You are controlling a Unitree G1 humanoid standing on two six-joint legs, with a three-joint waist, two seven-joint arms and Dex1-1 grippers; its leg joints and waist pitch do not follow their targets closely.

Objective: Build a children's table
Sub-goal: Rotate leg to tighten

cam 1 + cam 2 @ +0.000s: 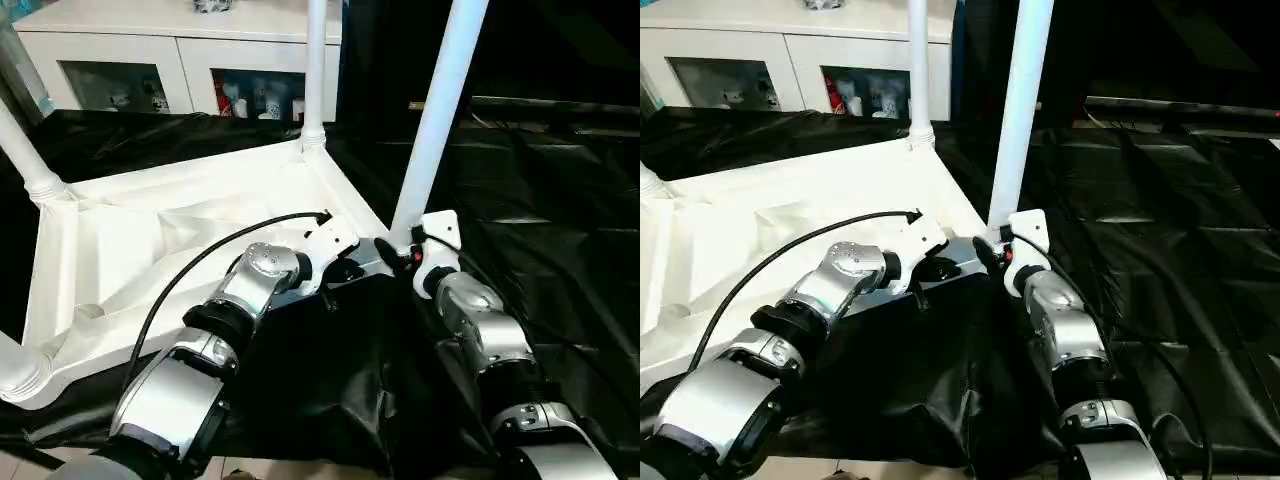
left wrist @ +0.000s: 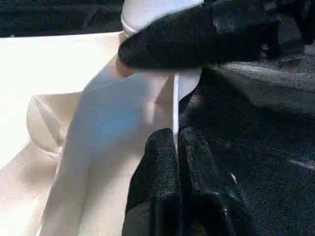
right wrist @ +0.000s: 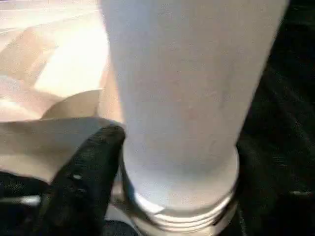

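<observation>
tabletop (image 1: 150, 250) lies inverted on the black sheet (image 1: 560, 230) so that its ribbed underside and corner sockets face up; i judge that this is why it sits this way, since the legs can only be entered from this side. its far edge runs toward a white cabinet (image 1: 180, 45) behind.

legs, next in size: three stand in sockets already, one at the far right corner (image 1: 315, 70), one at the far left corner (image 1: 25, 155), one at the near left corner (image 1: 15, 370). the fourth leg (image 1: 440, 110) stands at the near right corner, leaning slightly away from upright, its threaded end (image 3: 182, 216) at the socket mouth. whether it is fully home i cannot tell; the thread visible above the rim suggests it is not.

my right gripper (image 1: 402, 250) has its fingers spread around the base of this fourth leg, one finger (image 3: 83, 172) against the tube just above the thread. i judge the low hold is chosen to steer the end into the socket and turn it there, rather than to carry weight.

my left gripper (image 2: 177, 162) is pressed together, fingers touching, on the thin upright wall of the tabletop (image 2: 175, 105) at the same corner, just beside the socket. i judge this is a brace: it pins the light plastic top so it does not slide or lift on the slack sheet while the other arm works the leg.

risk noted: the tilt of the leg could bind the thread.
</observation>
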